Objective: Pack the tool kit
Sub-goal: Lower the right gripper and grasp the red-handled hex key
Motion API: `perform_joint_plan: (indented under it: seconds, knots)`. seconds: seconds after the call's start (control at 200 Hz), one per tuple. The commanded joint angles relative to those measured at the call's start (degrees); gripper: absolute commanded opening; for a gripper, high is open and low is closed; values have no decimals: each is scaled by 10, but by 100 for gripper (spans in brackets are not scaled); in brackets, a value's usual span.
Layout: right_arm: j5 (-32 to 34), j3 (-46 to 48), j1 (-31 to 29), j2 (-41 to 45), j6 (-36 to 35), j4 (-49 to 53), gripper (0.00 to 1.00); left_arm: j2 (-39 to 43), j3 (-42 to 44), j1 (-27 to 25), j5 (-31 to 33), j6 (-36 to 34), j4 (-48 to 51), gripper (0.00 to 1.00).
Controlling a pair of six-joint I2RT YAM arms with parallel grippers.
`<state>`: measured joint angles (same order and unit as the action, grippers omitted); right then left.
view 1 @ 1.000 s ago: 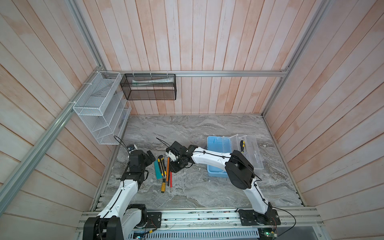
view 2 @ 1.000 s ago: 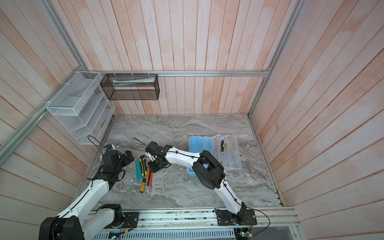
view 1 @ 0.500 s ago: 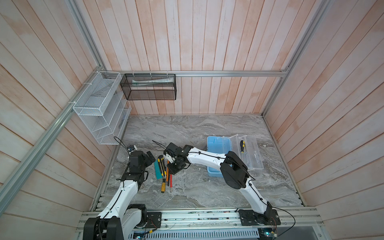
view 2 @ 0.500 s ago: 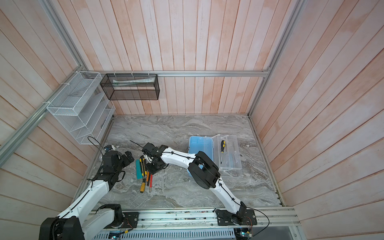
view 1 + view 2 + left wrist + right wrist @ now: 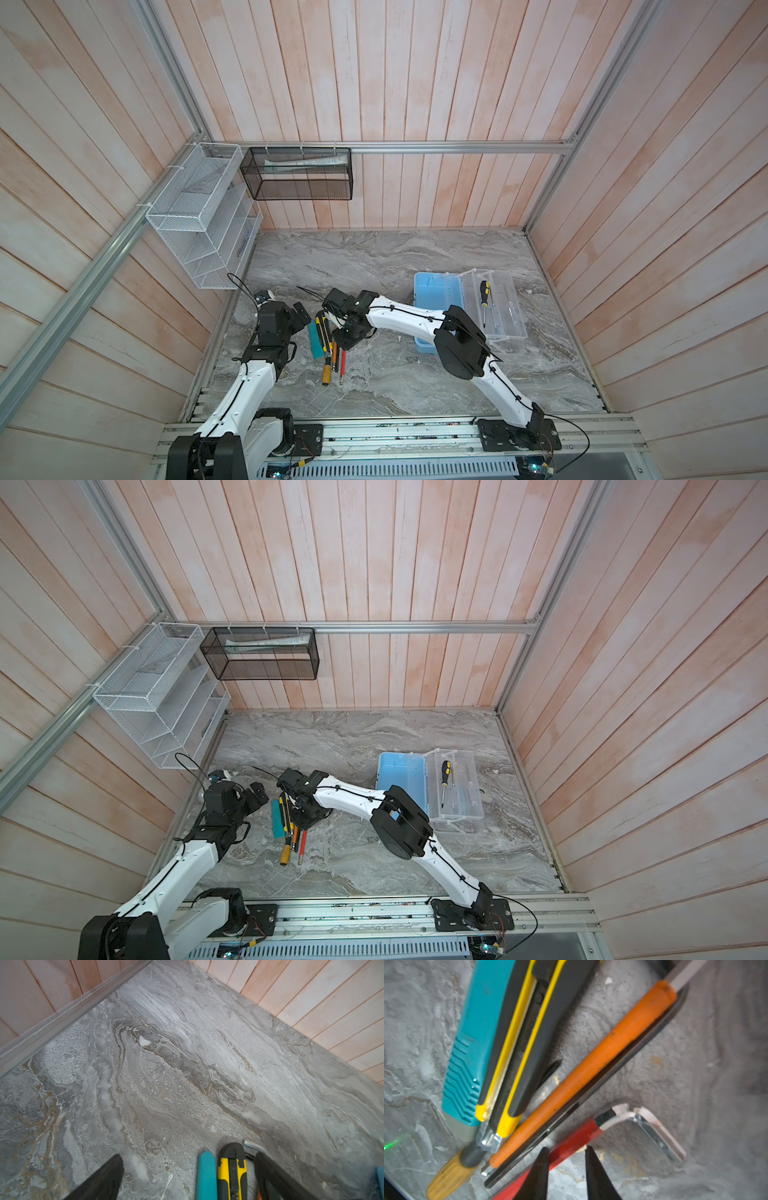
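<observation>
The tool kit (image 5: 430,291) (image 5: 399,771), a pale-blue case, lies open at the right, its clear lid (image 5: 496,307) holding a black-yellow screwdriver (image 5: 483,291). A pile of tools lies left of centre: a teal tool (image 5: 475,1043), a yellow-black knife (image 5: 525,1043), an orange-handled tool (image 5: 591,1068) and a red-handled hex key (image 5: 577,1138). My right gripper (image 5: 566,1148) (image 5: 345,336) hangs low over the pile, open narrowly. The red handle crosses between its tips. Just left of the pile, my left gripper (image 5: 187,1167) (image 5: 299,322) stands wide open and holds nothing.
A white wire mesh rack (image 5: 199,224) hangs on the left wall and a black mesh basket (image 5: 297,174) on the back wall. A wooden-handled screwdriver (image 5: 327,372) sticks out of the pile toward the front. The marble floor (image 5: 374,257) is walled in on three sides.
My right gripper has come down a little over the tool pile and its jaws have narrowed a little. The left arm has not moved.
</observation>
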<state>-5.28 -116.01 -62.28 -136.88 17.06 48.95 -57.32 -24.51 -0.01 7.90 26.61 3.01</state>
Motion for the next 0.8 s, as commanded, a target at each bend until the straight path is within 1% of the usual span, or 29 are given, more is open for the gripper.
perform_joint_plan:
  seconds: [0.0, 0.15, 0.27, 0.32, 0.41, 0.495, 0.625, 0.705, 0.795]
  knots:
    - [74, 7, 3, -3, -22, 65, 29, 5, 6, 3, -4, 0, -6, 100]
    - [62, 45, 17, 19, -16, 46, 29, 5, 6, 3, -4, 0, -6, 100]
    - [17, 98, 33, 44, 0, -10, 29, 6, 7, 3, -6, 0, -7, 100]
    - [6, 106, 34, 45, 6, -26, 31, 6, 7, 4, -6, 0, -7, 100]
    - [0, 85, 32, 29, 10, -21, 34, 7, 7, 4, -6, 0, -7, 100]
    - [12, 61, 27, 7, 14, -8, 35, 8, 8, 3, -5, 0, -7, 100]
    - [26, 36, 22, -17, 25, 14, 34, 9, 8, 4, -7, 0, -7, 100]
    - [31, 28, 19, -25, 31, 18, 32, 9, 8, 4, -7, 0, -7, 100]
    - [50, 6, 13, -38, 32, 38, 25, 9, 8, 4, -7, 0, -7, 100]
